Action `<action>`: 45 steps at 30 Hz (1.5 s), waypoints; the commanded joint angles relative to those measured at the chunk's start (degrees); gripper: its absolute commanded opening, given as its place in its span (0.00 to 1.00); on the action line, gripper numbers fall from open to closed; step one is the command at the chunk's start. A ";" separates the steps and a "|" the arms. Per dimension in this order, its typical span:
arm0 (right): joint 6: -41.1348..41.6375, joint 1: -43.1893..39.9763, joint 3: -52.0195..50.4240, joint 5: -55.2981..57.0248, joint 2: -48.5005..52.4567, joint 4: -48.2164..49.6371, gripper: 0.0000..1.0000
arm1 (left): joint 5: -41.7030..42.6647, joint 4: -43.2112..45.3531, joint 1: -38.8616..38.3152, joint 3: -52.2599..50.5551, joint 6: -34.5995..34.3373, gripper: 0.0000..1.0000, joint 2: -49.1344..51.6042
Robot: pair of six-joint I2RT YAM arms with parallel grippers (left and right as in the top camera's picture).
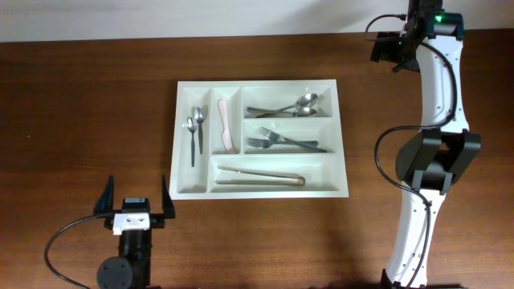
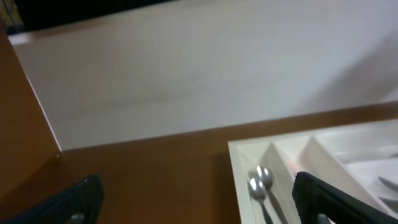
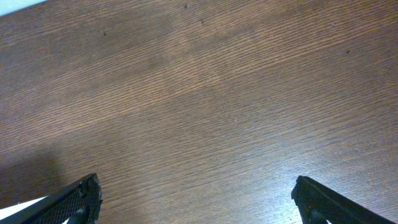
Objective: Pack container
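Observation:
The container point(image 1: 257, 83), a large white cutlery tray, lies at the table's middle. Its narrow left compartments hold two spoons point(image 1: 193, 128) and a pink utensil point(image 1: 226, 128). On the right lie more spoons point(image 1: 289, 107) above forks point(image 1: 285, 143), and metal tongs point(image 1: 259, 177) fill the long front compartment. My left gripper point(image 1: 136, 194) stands open in front of the tray's near-left corner, holding nothing. In the left wrist view the left gripper point(image 2: 196, 186) frames bare wood, the tray's edge point(image 2: 236, 174) and the two spoons point(image 2: 261, 180). My right gripper point(image 3: 196, 186) is open over bare table.
The right arm point(image 1: 430, 152) rises along the table's right side, its wrist at the far right corner near the wall. Dark wooden tabletop point(image 1: 80, 120) surrounds the tray. A pale wall point(image 2: 199, 74) runs behind the table's far edge.

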 commanded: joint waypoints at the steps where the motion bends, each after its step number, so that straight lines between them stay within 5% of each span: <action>1: 0.02 -0.04 -0.24 0.50 0.09 0.15 0.99 | 1.55 -1.57 0.31 -0.48 0.52 0.99 -0.70; 7: 0.02 -0.04 -0.24 0.50 0.09 0.15 0.99 | 2.16 -9.33 0.31 -0.48 0.52 0.99 -0.70; 45: 0.02 -0.04 -0.24 0.50 0.09 0.15 0.99 | 1.95 -9.31 0.31 -0.46 0.55 0.99 -0.68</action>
